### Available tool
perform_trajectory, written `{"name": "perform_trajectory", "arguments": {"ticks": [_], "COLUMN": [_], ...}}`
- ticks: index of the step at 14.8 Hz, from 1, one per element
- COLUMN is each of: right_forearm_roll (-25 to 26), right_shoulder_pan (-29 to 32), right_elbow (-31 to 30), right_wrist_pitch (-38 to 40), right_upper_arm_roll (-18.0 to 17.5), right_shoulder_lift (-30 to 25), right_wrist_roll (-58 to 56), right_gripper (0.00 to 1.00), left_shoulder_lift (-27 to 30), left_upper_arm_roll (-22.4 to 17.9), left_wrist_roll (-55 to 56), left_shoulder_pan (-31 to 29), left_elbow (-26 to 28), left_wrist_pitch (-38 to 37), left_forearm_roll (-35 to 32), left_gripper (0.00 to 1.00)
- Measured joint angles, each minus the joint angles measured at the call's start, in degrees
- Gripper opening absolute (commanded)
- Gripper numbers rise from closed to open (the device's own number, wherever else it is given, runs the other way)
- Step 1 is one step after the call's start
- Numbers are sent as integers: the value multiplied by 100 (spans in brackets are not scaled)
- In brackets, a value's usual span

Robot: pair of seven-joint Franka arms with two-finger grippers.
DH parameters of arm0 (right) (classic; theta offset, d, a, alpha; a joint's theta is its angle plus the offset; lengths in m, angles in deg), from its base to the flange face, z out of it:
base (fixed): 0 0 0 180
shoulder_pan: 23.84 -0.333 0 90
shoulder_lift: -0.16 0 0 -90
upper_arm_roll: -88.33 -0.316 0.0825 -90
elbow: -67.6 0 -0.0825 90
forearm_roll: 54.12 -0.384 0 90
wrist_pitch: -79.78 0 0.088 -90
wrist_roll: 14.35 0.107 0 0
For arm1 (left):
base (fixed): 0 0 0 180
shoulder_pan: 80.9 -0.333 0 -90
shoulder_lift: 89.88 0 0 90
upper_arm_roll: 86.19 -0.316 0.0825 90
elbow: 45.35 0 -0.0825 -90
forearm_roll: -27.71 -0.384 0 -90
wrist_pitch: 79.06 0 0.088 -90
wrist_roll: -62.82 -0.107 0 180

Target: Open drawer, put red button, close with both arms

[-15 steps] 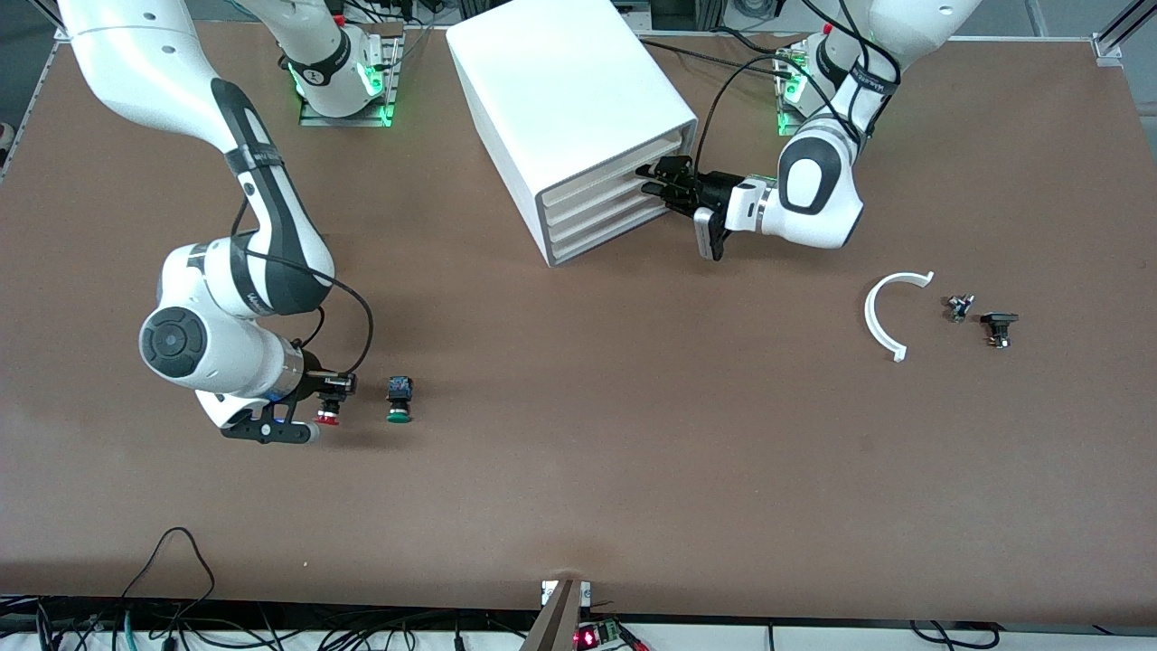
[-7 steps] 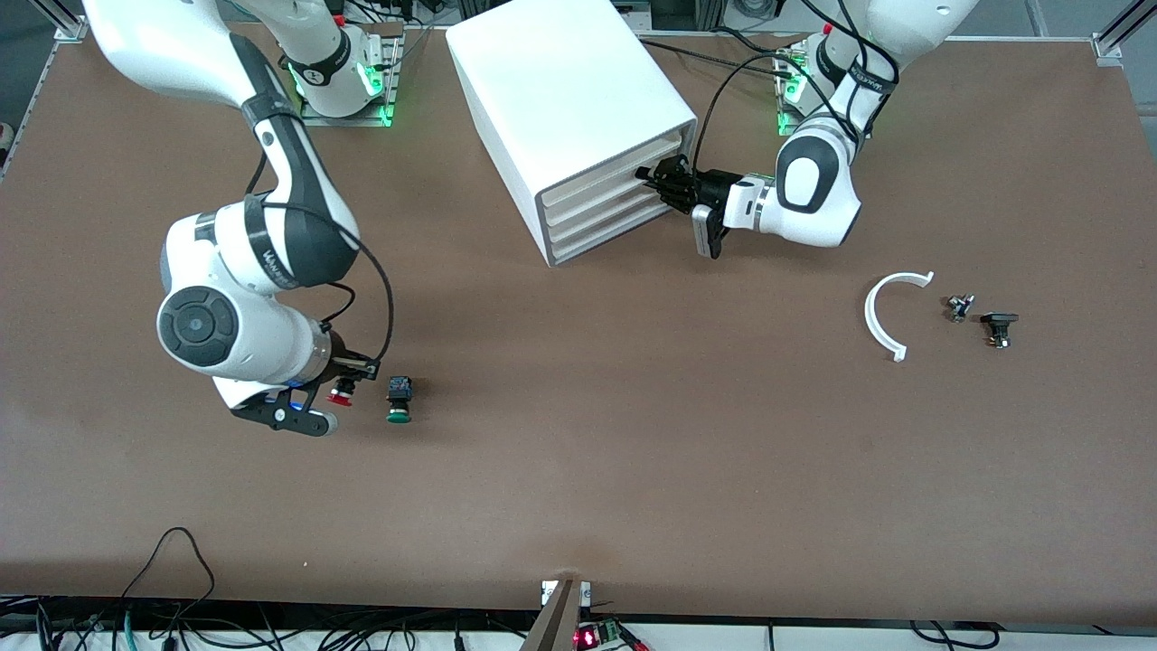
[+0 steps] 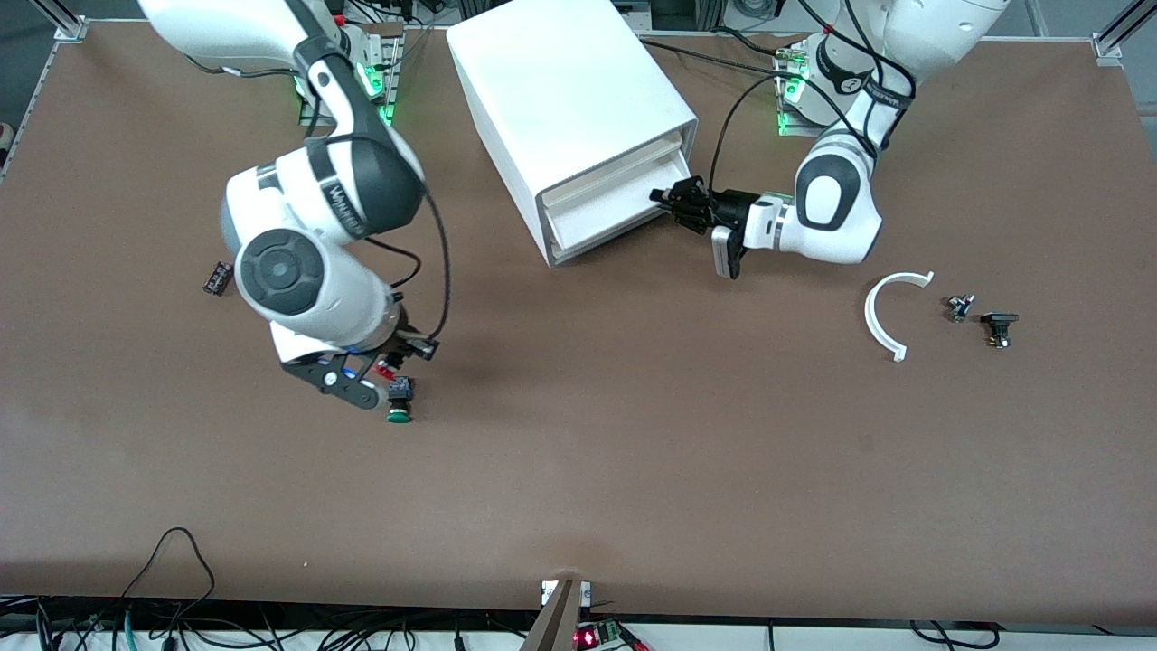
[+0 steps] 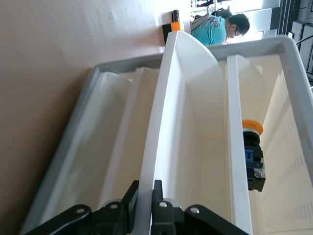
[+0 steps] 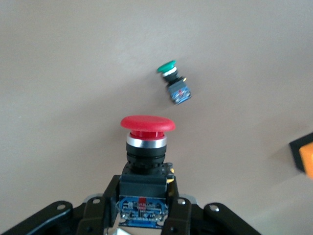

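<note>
The big white cabinet stands at the middle of the table near the arms' bases. Its second-highest drawer is pulled partly out. My left gripper is shut on the drawer's cream front edge, one finger on each side, as the left wrist view shows. My right gripper is shut on the red button and holds it in the air by its black-and-blue body, red cap pointing away from the fingers. It hangs above the table right beside the green button.
The green button lies on its side on the table. An orange-capped button lies inside the top drawer. A white curved piece and two small parts lie toward the left arm's end. A small black item lies toward the right arm's end.
My right gripper has lifted the red button off the table and carried it toward the green button. My left gripper has pulled the drawer partly out of the cabinet.
</note>
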Motion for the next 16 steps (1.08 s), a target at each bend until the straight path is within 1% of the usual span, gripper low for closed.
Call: {"name": "perform_trajectory", "arguments": {"ticks": [5, 7, 9, 10, 11, 12, 14, 16], "right_forearm_roll": [-1, -1, -2, -2, -2, -2, -2, -2], "right_shoulder_pan": [-631, -846, -1068, -1188, -1307, -1422, -1671, -1937], "right_elbow": [376, 483, 495, 495, 495, 495, 494, 492], "right_wrist_pitch": [-66, -190, -421, -534, -624, -708, -920, -1102], "right_upper_arm_roll": [-15, -18, -25, -33, -41, -45, -54, -58], "right_shoulder_lift": [-2, -3, -1, 2, 4, 6, 20, 89], "right_wrist_roll": [1434, 2005, 2561, 2830, 3084, 3318, 3820, 4313], "right_gripper": [0, 0, 0, 0, 0, 0, 0, 0], "left_shoulder_lift": [-417, -593, -725, -763, -787, -797, -798, -799], "left_upper_arm_roll": [-6, -5, -5, -4, -4, -4, -5, -7], "left_wrist_roll": [159, 306, 359, 361, 361, 379, 405, 473], "left_shoulder_pan": [-588, -740, -808, -818, -822, -825, -832, -836], "left_elbow": [-728, -1053, -1251, -1297, -1325, -1340, -1352, -1410], "left_wrist_pitch": [-129, -179, -215, -222, -226, -220, -171, -119], "left_forearm_roll": [-740, -1002, -1112, -1128, -1135, -1139, -1186, -1376], "left_gripper": [0, 0, 0, 15, 43, 99, 100, 100]}}
